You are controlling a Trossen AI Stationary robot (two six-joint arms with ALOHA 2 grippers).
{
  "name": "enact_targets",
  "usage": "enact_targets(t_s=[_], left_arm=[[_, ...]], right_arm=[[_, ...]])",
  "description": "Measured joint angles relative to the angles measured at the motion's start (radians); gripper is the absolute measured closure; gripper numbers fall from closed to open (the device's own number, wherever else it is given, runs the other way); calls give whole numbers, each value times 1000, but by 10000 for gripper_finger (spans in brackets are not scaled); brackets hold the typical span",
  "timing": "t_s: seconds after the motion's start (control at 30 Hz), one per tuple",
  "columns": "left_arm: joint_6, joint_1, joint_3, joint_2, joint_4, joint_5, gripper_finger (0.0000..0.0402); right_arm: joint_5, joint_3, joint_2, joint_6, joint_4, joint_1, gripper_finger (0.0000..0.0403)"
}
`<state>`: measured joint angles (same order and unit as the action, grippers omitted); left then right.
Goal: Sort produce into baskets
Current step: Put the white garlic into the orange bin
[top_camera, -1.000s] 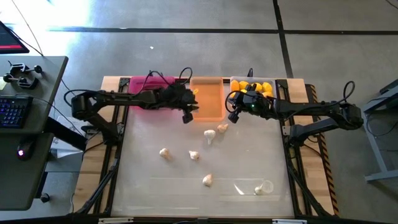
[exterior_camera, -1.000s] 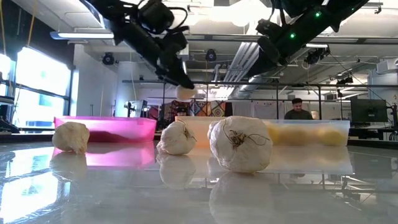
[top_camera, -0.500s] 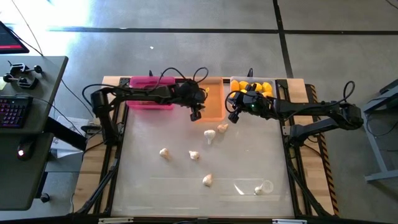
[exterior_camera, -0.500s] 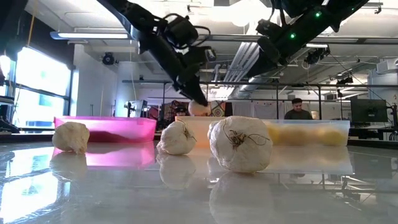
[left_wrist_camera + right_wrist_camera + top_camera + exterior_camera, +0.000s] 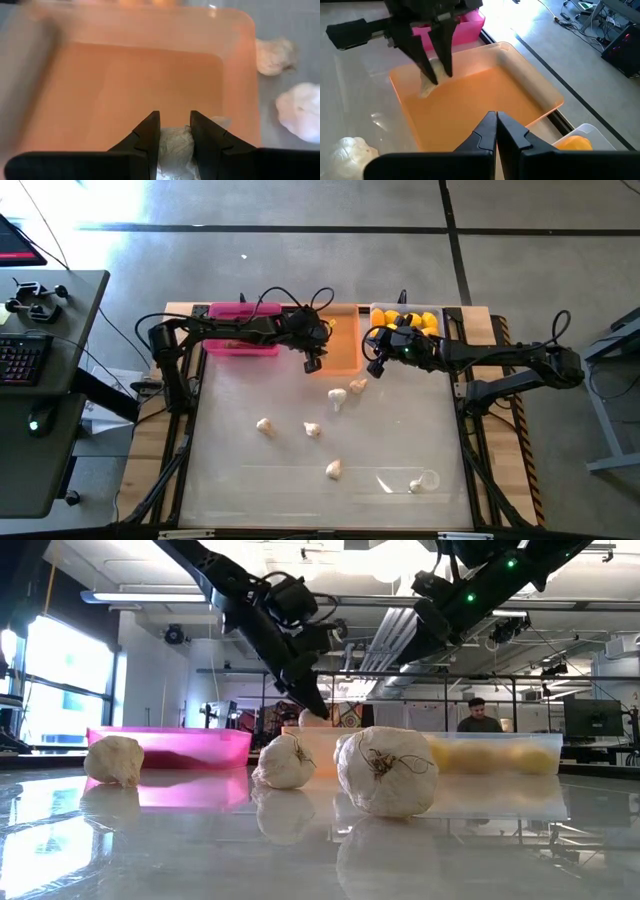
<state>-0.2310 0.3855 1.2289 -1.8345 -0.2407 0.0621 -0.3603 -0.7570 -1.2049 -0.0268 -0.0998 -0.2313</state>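
My left gripper (image 5: 313, 364) is shut on a whitish garlic bulb (image 5: 175, 147) over the near left corner of the orange basket (image 5: 340, 340). My right gripper (image 5: 496, 122) hovers shut over the same basket's right side, holding nothing. The pink basket (image 5: 240, 313) stands to the left. The clear basket (image 5: 432, 310) to the right holds yellow lemons (image 5: 408, 321). Several garlic bulbs lie loose on the table, two (image 5: 336, 394) (image 5: 357, 385) just in front of the orange basket and others (image 5: 264, 424) (image 5: 312, 429) (image 5: 333, 470) nearer the front. My left gripper pinches the garlic bulb's two sides (image 5: 186, 145) between its two fingers (image 5: 150, 131). The fingers slant down from the table's left. The bulb (image 5: 312, 718) hangs at about the height of the orange basket's rim; whether it touches the basket I cannot tell.
A clear plastic scrap (image 5: 425, 480) with one more garlic bulb (image 5: 415, 487) lies near the table's front right. The large bulbs (image 5: 385, 770) (image 5: 285, 762) stand close before the low camera. A person (image 5: 480, 718) sits in the room behind.
My left gripper has carried the garlic bulb toward the table's right, from the seam between the pink and orange baskets to over the orange basket, and has sunk and tipped downward toward its rim. It has stayed shut on the bulb.
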Motion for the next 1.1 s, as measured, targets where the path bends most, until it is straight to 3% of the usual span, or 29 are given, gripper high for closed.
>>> enact_targets(t_s=[0.27, 0.73, 0.87, 1.1], left_arm=[[-49, 2, -1, -14, -4, 40, 315], [-100, -27, -1, -14, -98, 31, 223], [-121, -34, -5, 0, -120, 33, 245], [-139, -56, -36, 88, -37, 40, 347]], right_arm=[[0, 0, 0, 0, 0, 0, 403], [0, 0, 0, -8, 2, 0, 403], [0, 0, 0, -8, 0, 0, 403], [0, 0, 0, -8, -19, 0, 403]])
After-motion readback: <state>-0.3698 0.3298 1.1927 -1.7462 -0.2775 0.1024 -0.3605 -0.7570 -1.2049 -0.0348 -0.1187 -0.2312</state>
